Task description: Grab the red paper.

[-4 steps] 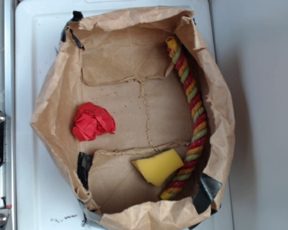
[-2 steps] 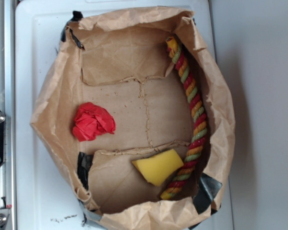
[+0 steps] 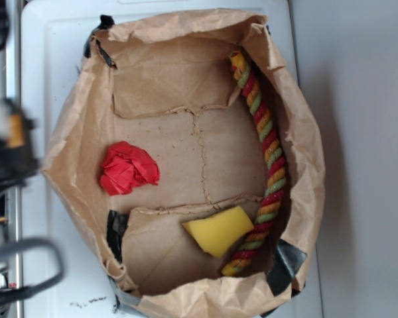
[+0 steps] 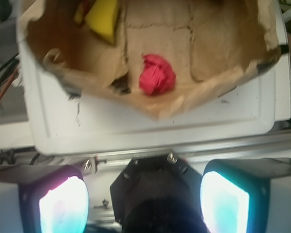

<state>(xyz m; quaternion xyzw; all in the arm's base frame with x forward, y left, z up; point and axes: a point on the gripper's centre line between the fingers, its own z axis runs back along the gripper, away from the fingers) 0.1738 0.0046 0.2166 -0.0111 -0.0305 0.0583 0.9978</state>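
- Red paper lies crumpled inside the bag, near its left wall, well apart from the sponge and rope.
- Claw: released, pads spread, outside the bag over the tabletop.
- Advised approach: clear the wall, centre above the paper, descend, then clench.
- Change: the blurred arm has entered at the left edge; contents unmoved.

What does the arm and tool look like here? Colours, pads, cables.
Exterior view: the arm is a blurred black shape with a yellow-orange patch and a looping grey cable. Wrist view: the tool has two black fingers with glowing teal-to-pink pads, and a black bracket on the rail beyond shows between them.
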